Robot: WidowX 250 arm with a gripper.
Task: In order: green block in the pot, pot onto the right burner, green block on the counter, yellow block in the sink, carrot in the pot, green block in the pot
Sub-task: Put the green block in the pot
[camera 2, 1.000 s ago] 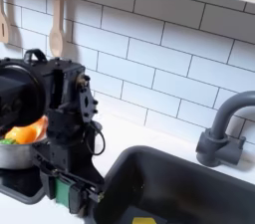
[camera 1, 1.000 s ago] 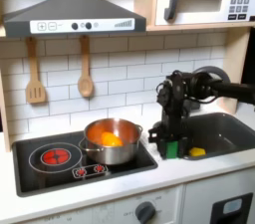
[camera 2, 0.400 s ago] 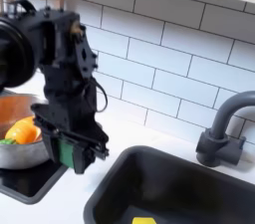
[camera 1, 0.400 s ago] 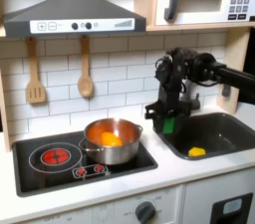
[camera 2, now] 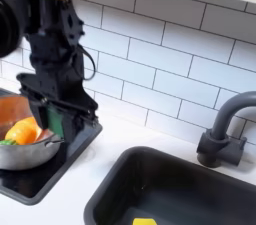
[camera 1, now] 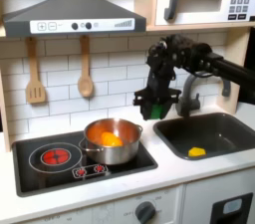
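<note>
The pot [camera 1: 111, 141] sits on the stove's right burner with the carrot [camera 2: 24, 131] inside it. To the pot's right in the first exterior view lies the sink [camera 1: 214, 131], the yellow block [camera 1: 197, 151] in it. The gripper [camera 1: 152, 106] hangs above and right of the pot, holding the green block [camera 1: 157, 108].

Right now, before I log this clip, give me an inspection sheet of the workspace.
Surface: pale counter around a black stovetop and a dark sink.
Job's things: steel pot on the burner at the first exterior view's right, carrot inside it; yellow block in the sink; green block held in the air.
Clutter: nothing seen.
Grippers: gripper shut on the green block, above the counter between pot and sink.
Cables: black wires along the arm.
Surroundings: tiled wall, hanging wooden spatula and spoon, hood, microwave, faucet.
</note>
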